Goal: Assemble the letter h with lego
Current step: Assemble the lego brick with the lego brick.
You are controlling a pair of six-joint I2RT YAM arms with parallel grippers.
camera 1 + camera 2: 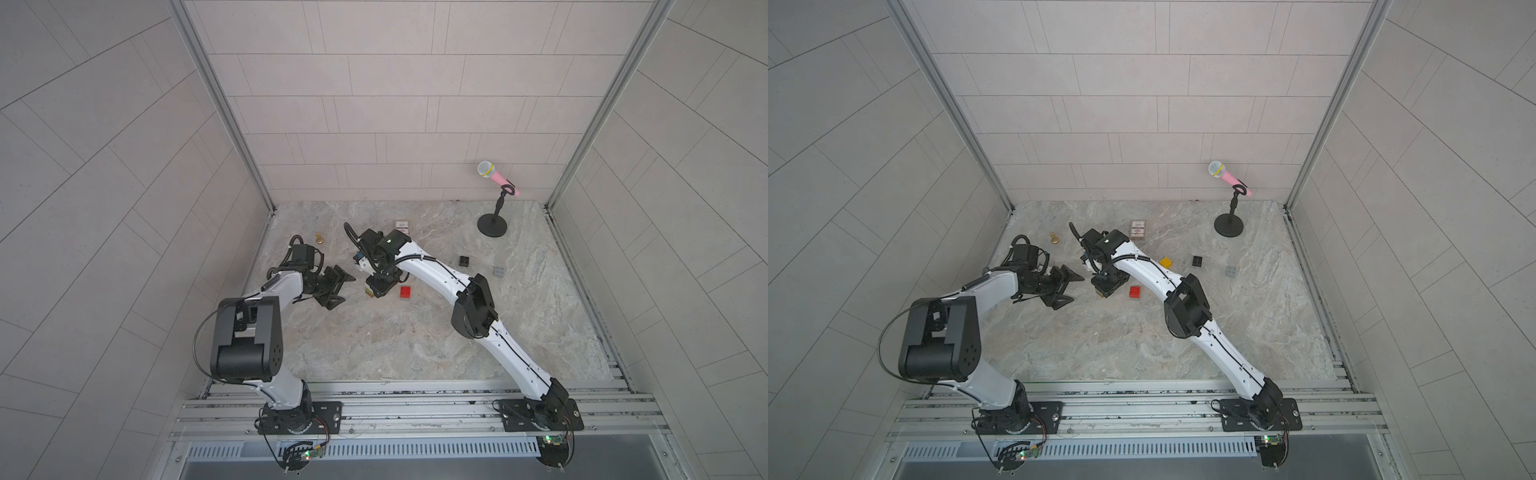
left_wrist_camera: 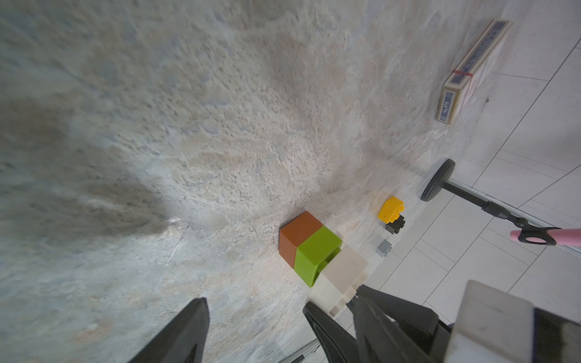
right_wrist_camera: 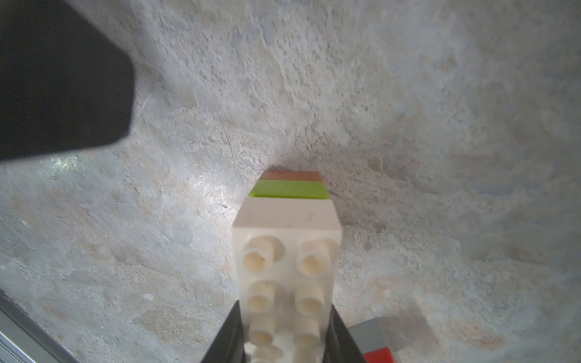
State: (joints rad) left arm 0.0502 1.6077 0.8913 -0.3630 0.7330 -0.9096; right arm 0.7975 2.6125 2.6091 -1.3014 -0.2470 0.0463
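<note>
**Mid-table: a part-built h, pinched by its white brick**

Near the table's middle stands the stack. The brown brick sits on the table, the green brick on that, and the white brick on top, studs up. The white brick's long end juts out past the green. The right gripper is clamped across that jutting end, one finger flat on each long side. The left gripper hangs just beside the stack, jaws wide apart and empty.

These bricks look light, hard and glossy: hollow moulded plastic with square edges. I'd expect no give under a squeeze, though they could slide between smooth fingers. Flat opposite sides seem the place to hold, as the right gripper does now; studs and corners offer little. The joints look like the weak spots. A dark slit shows between white and green in the left wrist view, so that joint may not be pressed fully home. Holding the overhang also gives leverage that could pry it off.

The red brick lies just beside the right gripper. The yellow brick, black brick and grey brick lie farther off, well apart. The tabletop is stone-patterned, matt and rough-looking.

Toward the back wall are a printed card box and a small brass pawn. A pink microphone on a round black stand is in the far corner.
</note>
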